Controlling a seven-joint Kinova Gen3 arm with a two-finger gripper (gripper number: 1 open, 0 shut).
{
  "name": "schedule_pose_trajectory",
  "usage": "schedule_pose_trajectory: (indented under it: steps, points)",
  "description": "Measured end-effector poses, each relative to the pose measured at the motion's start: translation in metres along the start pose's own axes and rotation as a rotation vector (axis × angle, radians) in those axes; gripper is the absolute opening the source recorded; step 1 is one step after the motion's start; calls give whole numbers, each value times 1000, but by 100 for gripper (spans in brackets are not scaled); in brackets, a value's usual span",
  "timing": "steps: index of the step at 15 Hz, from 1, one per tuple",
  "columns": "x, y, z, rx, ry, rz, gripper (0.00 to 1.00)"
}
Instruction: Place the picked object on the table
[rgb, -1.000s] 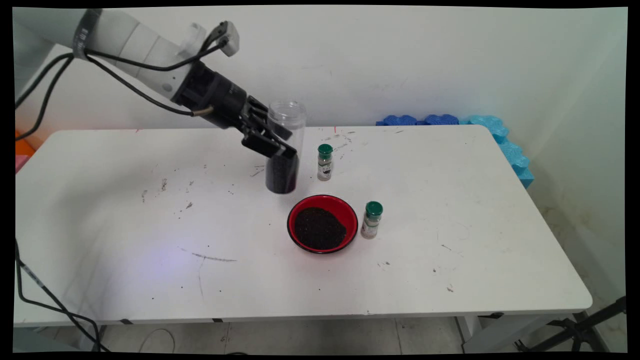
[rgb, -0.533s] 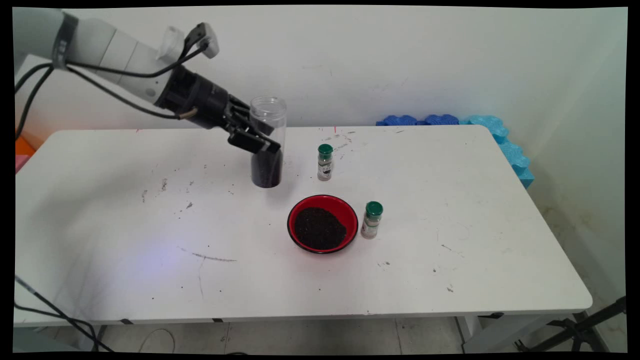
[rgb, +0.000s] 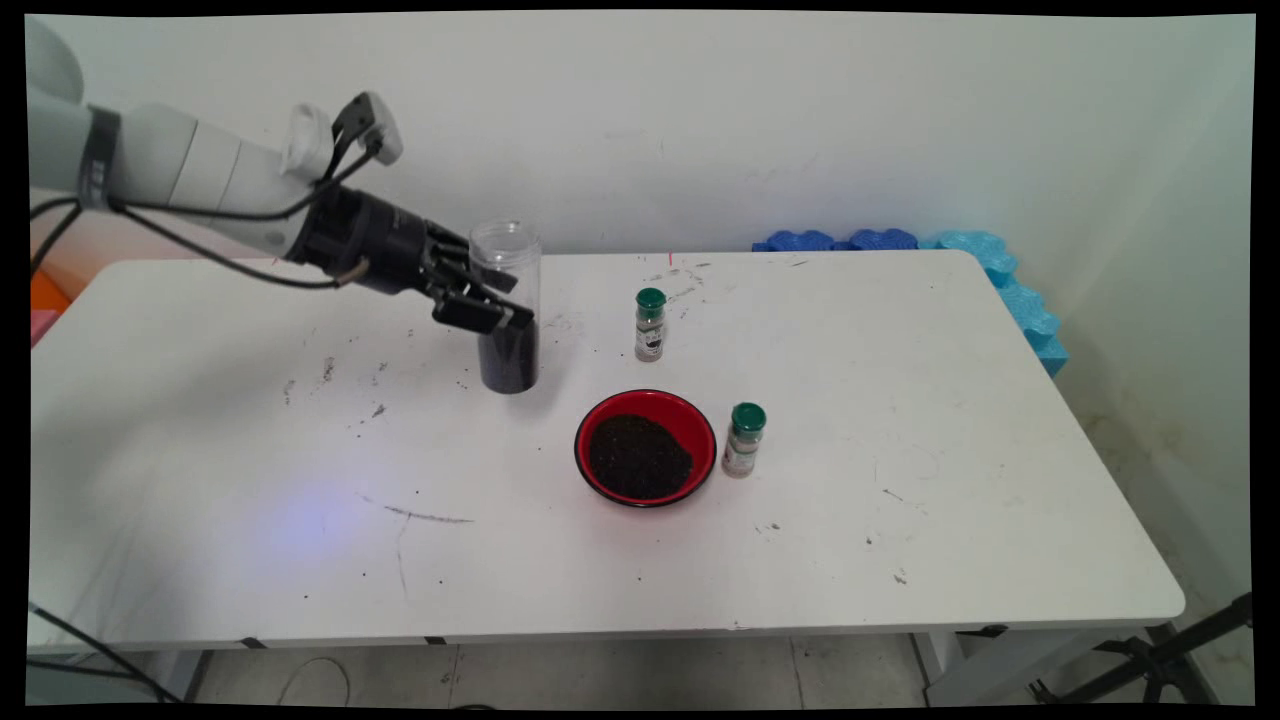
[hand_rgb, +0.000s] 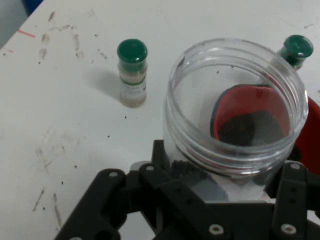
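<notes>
Since a second ago your claw (rgb: 492, 300) has carried the clear jar (rgb: 508, 310) leftward and down, away from the red bowl (rgb: 645, 447); the jar's base now sits at or just above the desk (rgb: 900, 420), and you cannot tell from the main view whether it touches. Your claw is clamped round the jar's middle, one finger showing across its front, and the jar stands upright with its open mouth up, so the dark grains filling its lower part stay inside. From the hand view you look down into that open mouth (hand_rgb: 235, 107), with the bowl seen through the clear wall.

Your bowl holds a heap of the same dark grains and rests near the desk's middle. One green-capped bottle (rgb: 649, 325) stands upright behind the bowl, well apart from the jar; a second green-capped bottle (rgb: 743, 440) stands just beside the bowl's right rim. Both carry pale labels with a dark mark, but no writing on them can be read. Blue foam pieces (rgb: 1000, 275) lie at the desk's far right corner.
</notes>
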Motion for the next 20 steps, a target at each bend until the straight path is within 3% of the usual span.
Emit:
schedule_pose_trajectory:
  steps: [6,20]
  points:
    - [-32,5,19,29,18,-36,0]
    - [-71,10,51,67,46,-71,0]
